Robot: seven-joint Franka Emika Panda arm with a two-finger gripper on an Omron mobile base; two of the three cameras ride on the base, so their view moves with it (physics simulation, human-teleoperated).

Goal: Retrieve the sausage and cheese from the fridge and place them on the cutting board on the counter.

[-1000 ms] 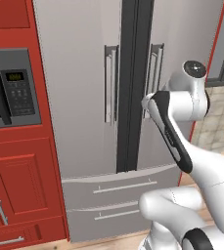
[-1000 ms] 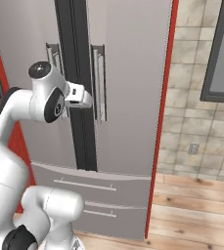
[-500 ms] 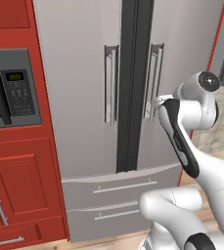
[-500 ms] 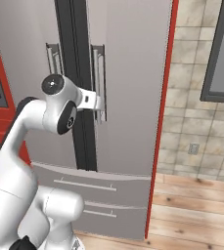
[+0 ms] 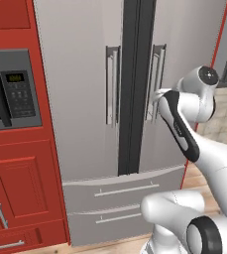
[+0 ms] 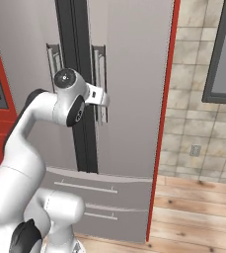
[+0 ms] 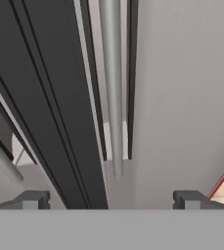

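Arm has swung right and in toward the fridge [image 5: 85, 84], gripper [image 7: 111, 199] spread wide, empty, just short of the right door handle [image 7: 111, 73]; no legible writing.

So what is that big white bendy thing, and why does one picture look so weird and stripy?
The white bendy thing is a robot arm in a pretend, computer-drawn kitchen. It reaches toward a tall grey fridge whose doors are shut.

Two pictures come from cameras riding on the robot's base, one behind the arm on its left and one on its right. They show the same fridge from two sides. In the left one you can also see a microwave in red cabinets.

The stripy picture comes from a camera on the robot's hand. It looks very closely at the fridge's right door handle, a long grey bar. The two small dark fingers at the bottom are spread wide open, one on each side of the handle. They hold nothing yet.
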